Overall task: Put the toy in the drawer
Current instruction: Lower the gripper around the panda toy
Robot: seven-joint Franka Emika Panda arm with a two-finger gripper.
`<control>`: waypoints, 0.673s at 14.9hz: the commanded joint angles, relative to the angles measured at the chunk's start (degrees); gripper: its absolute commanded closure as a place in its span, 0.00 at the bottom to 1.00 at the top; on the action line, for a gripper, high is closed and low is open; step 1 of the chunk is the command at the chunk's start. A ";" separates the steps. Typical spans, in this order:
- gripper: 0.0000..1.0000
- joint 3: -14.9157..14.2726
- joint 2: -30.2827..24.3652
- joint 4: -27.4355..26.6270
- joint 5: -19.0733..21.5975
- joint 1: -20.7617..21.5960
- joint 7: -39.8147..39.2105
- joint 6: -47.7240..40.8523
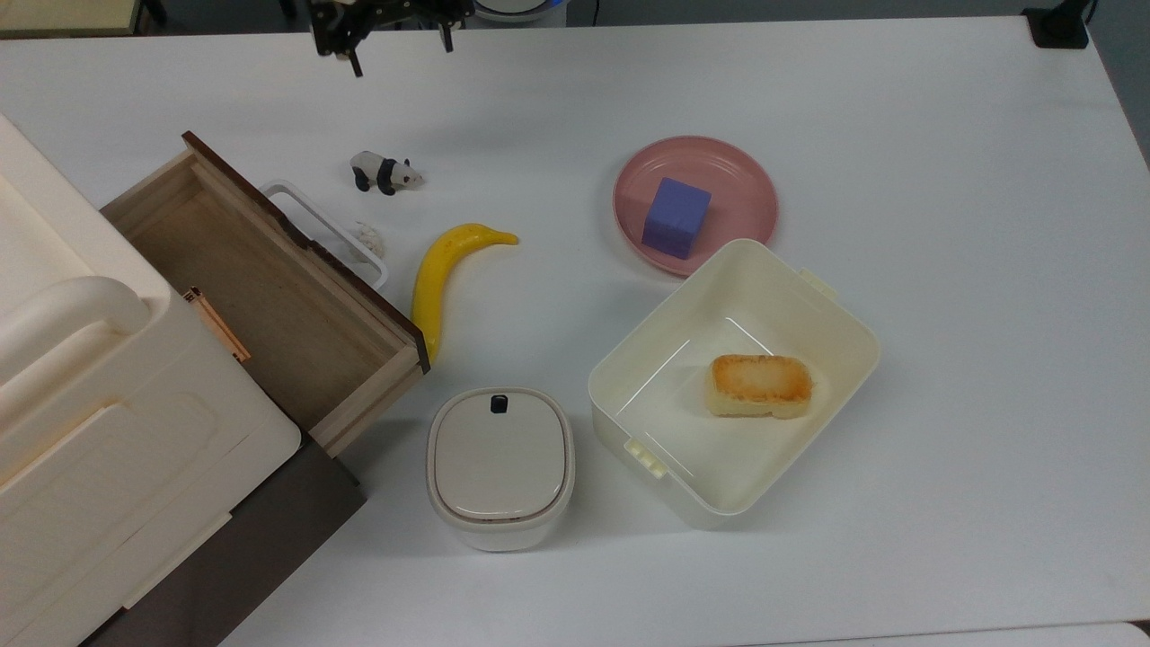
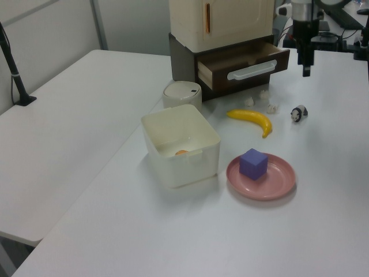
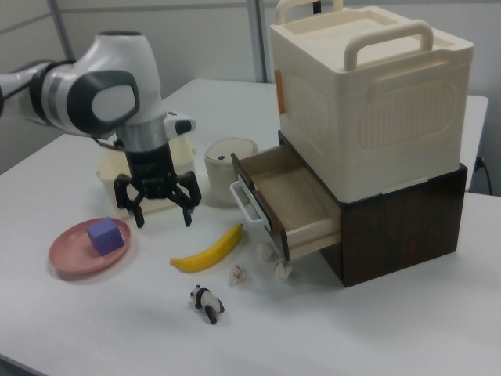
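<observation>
The gripper point(image 3: 163, 205) hangs in the air with its two fingers spread wide, and it holds nothing. In the right view it floats above the table point(image 3: 94, 313), between the pink plate point(image 3: 78, 254) and the banana point(image 3: 210, 249), and the toy sits nearer to us than the gripper.

The toy point(image 1: 384, 172) is a tiny panda. It lies on its side on the table. In the top view it is just right of the drawer point(image 1: 260, 288), near the white handle point(image 1: 331, 235), and a bit up from the banana's tip. The drawer is pulled out and I see nothing lying in it.

What could go wrong? I think the panda is so small that the fingers could miss it. If they come down a little to one side, one finger may bump the panda and roll it over or push it away.

The fingers could also pinch only the head or the back end. Then the panda might tip and drop on the way.

Little white crumpled bits point(image 3: 237, 274) lie near the drawer front. The gripper might grab one of those by mistake.

The handle sticks out close to the panda, so a low move could hit it. If the gripper lets go too soon, the panda could fall outside the drawer
</observation>
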 commanded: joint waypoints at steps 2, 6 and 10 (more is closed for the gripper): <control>0.00 -0.26 -2.13 -10.45 -7.74 0.44 -18.96 11.84; 0.00 -0.43 -0.73 -14.94 -9.42 0.35 -27.78 19.15; 0.00 -0.52 3.66 -15.91 -12.66 0.27 -28.05 24.16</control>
